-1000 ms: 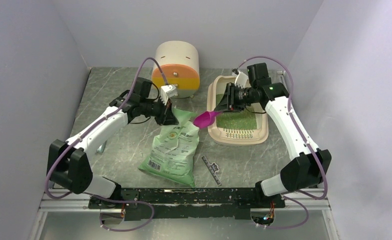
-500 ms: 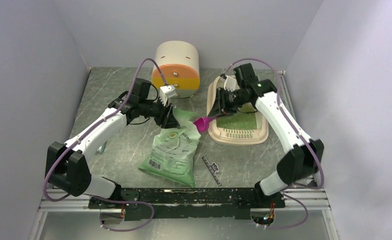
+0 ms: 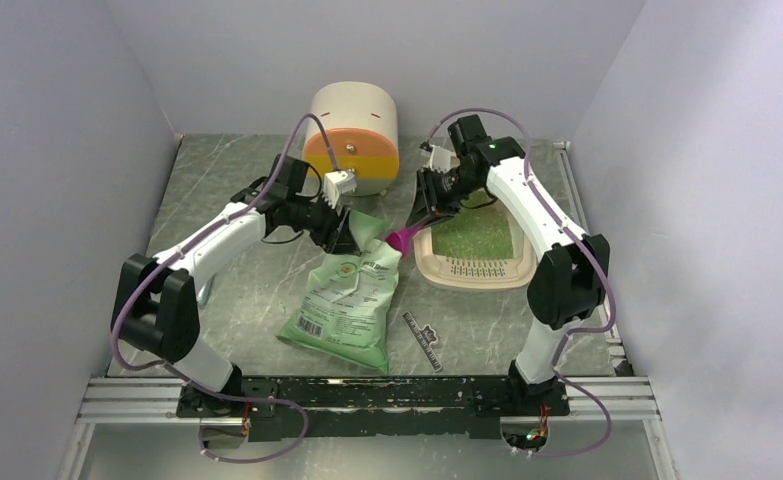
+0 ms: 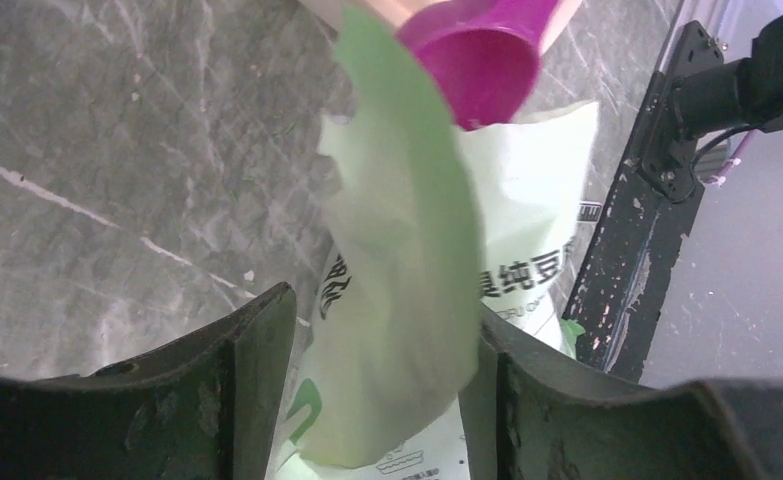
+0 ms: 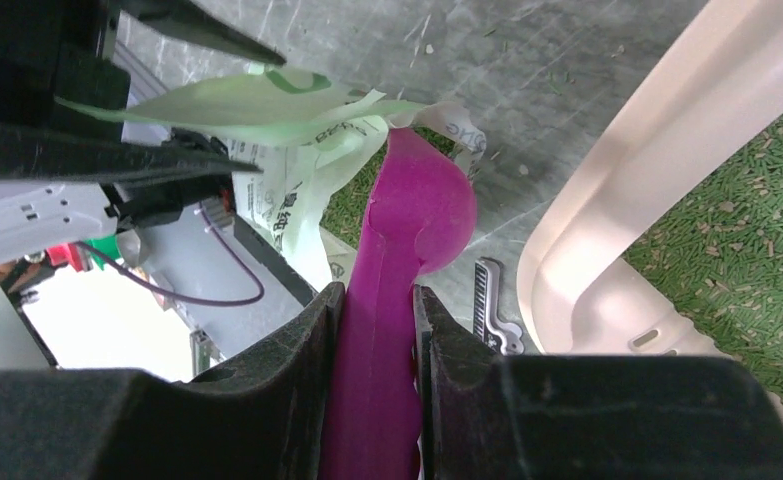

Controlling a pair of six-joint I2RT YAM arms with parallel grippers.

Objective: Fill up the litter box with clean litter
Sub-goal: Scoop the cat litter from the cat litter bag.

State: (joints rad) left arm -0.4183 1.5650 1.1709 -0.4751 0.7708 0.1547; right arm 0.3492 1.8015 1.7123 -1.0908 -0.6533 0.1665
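Since a second ago the right hand (image 5: pixel 377 295) has swung off the litter box (image 3: pixel 479 283) toward 9 o'clock, still clenched on the magenta scoop (image 5: pixel 412 205) by its handle. The bowl now sits at the mouth of the green bag (image 3: pixel 345 300). The left hand (image 4: pixel 382 308) has released, and its jaws stand apart with the bag's flap loose between them. The litter box stays at the desk's (image 3: pixel 237 290) 3 o'clock side, clean litter (image 3: pixel 475 235) inside.
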